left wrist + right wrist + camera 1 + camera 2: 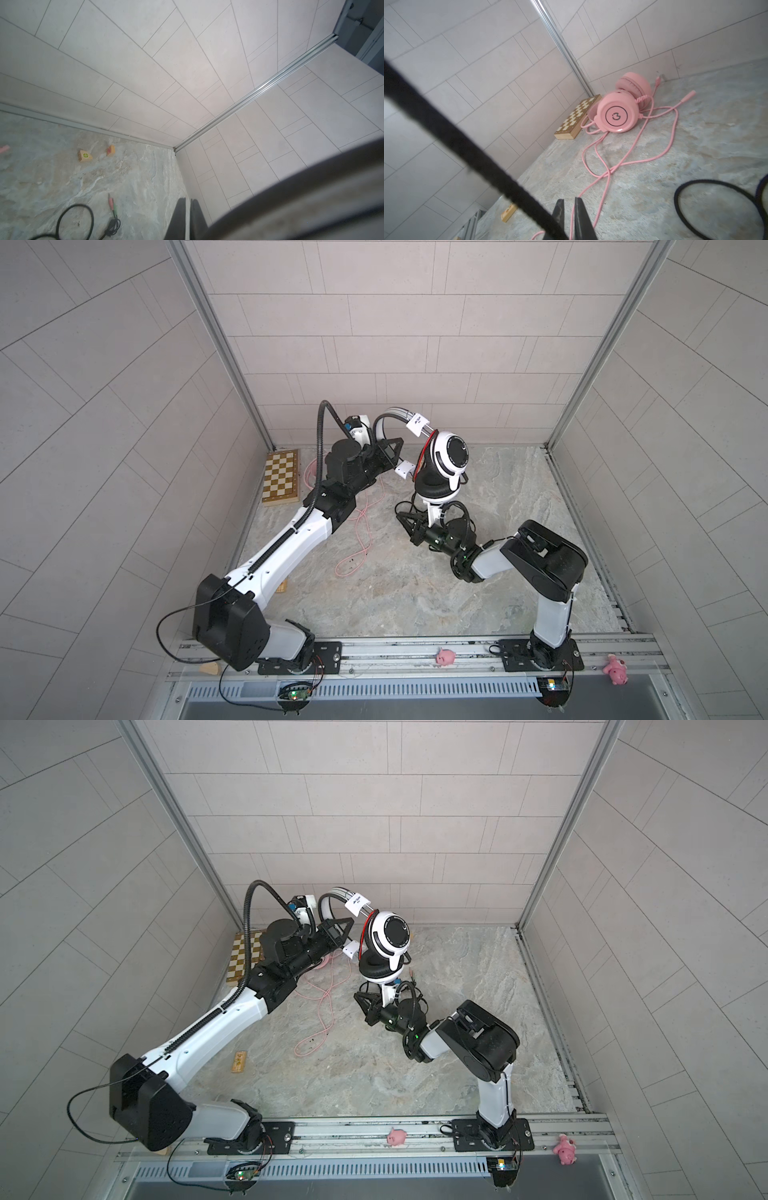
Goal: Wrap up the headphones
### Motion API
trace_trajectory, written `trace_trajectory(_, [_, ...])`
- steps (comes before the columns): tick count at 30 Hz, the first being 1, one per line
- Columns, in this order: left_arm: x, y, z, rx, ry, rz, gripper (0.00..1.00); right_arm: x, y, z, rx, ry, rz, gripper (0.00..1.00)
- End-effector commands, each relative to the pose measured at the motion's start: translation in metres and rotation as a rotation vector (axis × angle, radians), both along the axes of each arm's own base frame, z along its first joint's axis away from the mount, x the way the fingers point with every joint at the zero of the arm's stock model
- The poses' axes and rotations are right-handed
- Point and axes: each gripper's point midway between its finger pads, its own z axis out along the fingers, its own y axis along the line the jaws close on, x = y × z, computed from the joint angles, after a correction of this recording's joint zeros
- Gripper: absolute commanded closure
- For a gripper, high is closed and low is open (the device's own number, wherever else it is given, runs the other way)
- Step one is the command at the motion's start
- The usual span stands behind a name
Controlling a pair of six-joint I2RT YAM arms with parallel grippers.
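The white headphones (451,454) with black ear pads hang in the air at the back. Their headband (380,427) loops over my left gripper (400,442), whose jaws stand shut; the headband is a close blur (311,197) in the left wrist view. Their black cable (446,128) drops to a loop (74,207) on the table, ending in pink and green plugs (111,204). My right gripper (399,516) sits just below the ear cups, narrowly open with nothing between its fingers; the black cable runs beside one finger. The pink headphones (617,112) lie by the back left corner, their pink cable (361,539) sprawled out.
A folded chessboard (281,477) lies at the back left wall. Two small wooden blocks (85,155) sit near the back right corner, and another block (240,1062) lies under my left arm. Two pink pig toys (445,657) rest on the front rail.
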Motion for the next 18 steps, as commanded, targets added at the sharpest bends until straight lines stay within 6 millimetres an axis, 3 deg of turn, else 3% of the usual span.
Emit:
trace_trajectory(1, [-0.002, 0.009, 0.052, -0.085, -0.109, 0.070, 1.00, -0.019, 0.005, 0.025, 0.069, -0.022, 0.068, 0.87])
trace_trajectory(4, [0.000, 0.008, 0.055, -0.081, -0.119, 0.091, 1.00, -0.027, 0.010, 0.034, 0.069, -0.032, 0.089, 0.86])
trace_trajectory(5, [0.002, 0.009, 0.057, -0.072, -0.124, 0.101, 1.00, -0.035, 0.010, 0.024, 0.049, -0.015, 0.100, 0.86])
trace_trajectory(9, [0.010, 0.012, 0.056, -0.015, -0.136, 0.146, 1.00, -0.051, 0.018, 0.024, 0.040, -0.012, 0.146, 0.85])
trace_trajectory(18, [0.041, 0.028, 0.023, 0.188, -0.115, 0.312, 1.00, -0.090, 0.017, 0.032, -0.012, -0.037, 0.189, 0.85])
